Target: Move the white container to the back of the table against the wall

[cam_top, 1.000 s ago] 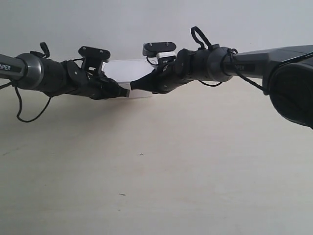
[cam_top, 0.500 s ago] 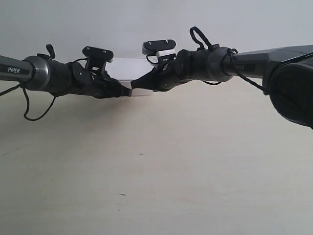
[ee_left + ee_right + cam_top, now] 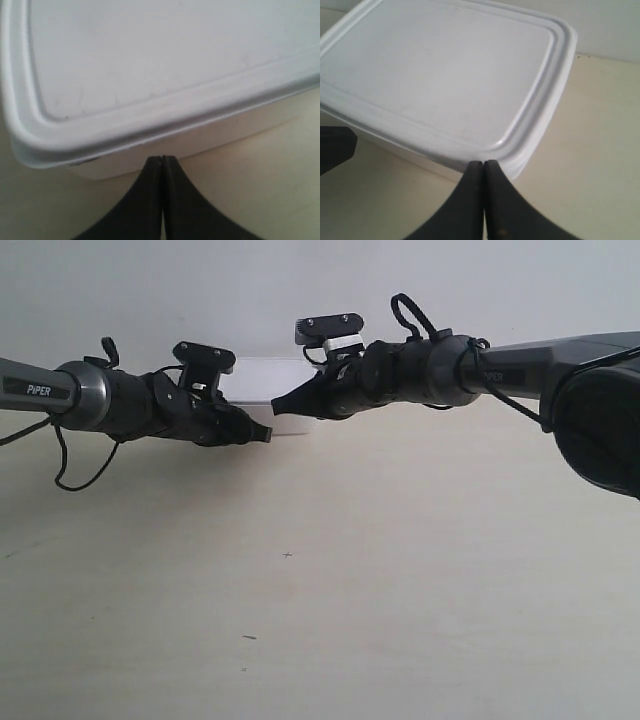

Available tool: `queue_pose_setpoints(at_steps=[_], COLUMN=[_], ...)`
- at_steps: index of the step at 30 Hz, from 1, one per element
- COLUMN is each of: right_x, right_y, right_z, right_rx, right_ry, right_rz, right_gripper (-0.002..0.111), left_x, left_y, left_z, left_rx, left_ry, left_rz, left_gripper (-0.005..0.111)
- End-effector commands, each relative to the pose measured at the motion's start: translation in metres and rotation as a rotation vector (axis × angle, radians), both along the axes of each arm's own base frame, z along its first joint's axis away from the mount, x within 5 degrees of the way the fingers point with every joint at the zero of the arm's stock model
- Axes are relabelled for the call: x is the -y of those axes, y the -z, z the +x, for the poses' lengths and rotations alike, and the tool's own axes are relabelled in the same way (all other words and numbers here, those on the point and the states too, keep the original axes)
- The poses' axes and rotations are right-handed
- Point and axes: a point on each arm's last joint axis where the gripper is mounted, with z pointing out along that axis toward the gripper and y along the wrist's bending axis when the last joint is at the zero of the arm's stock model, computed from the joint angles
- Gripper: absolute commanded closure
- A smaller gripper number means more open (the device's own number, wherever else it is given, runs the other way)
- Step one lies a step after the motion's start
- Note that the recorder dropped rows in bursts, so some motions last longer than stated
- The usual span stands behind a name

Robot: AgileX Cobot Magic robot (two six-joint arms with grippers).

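At the white container (image 3: pixel 440 75) — left gripper (image 3: pixel 161 160), right gripper (image 3: pixel 483 163), fingers together, seemingly touching.

My left gripper (image 3: pixel 161 159) and my right gripper (image 3: pixel 483 163) are both plain black. The white container (image 3: pixel 150 65) is white all over, without any pattern. The table (image 3: pixel 420 600) is pale cream-beige with a few tiny dark specks, and the wall (image 3: pixel 250 290) is a plain pale grey.
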Motion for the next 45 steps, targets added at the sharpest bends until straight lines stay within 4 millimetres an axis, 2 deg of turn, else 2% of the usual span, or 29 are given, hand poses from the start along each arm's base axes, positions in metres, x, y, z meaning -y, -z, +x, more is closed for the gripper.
queue_pose_setpoints(at_steps=[1,4,13,19,23,30,40,45], right_x=[0.009,0.011,0.016,0.021,0.022,0.022,0.022,0.022], right_y=[-0.008,-0.018,-0.084,-0.106,-0.11,-0.11,-0.109,-0.109], right_z=[0.005,0.004,-0.009,-0.015,-0.016,-0.016,-0.016,-0.017], right_rx=[0.015,0.003,0.046,0.058,0.069,0.069,0.063,0.057], right_ry=[0.016,0.009,-0.052,-0.073,-0.078,-0.078,-0.081,-0.083], right_rz=[0.001,-0.003,-0.072,-0.119,-0.133,-0.133,-0.139,-0.143], right_gripper=[0.108,0.108,0.108,0.108,0.108,0.108,0.108,0.108], left_x=[0.0,0.001,0.014,0.021,0.022,0.024,0.031,0.031], left_y=[-0.004,-0.006,-0.019,-0.019,-0.02,-0.002,-0.012,-0.006], left_z=[0.002,0.003,0.014,0.018,0.019,0.021,0.03,0.03], left_rx=[0.018,0.021,0.079,0.092,0.101,0.078,0.12,0.11], left_ry=[-0.004,-0.002,0.026,0.044,0.045,0.042,0.043,0.036], left_rz=[-0.002,-0.004,-0.009,-0.005,-0.004,-0.004,-0.025,-0.03], left_gripper=[0.107,0.107,0.107,0.107,0.107,0.107,0.107,0.107])
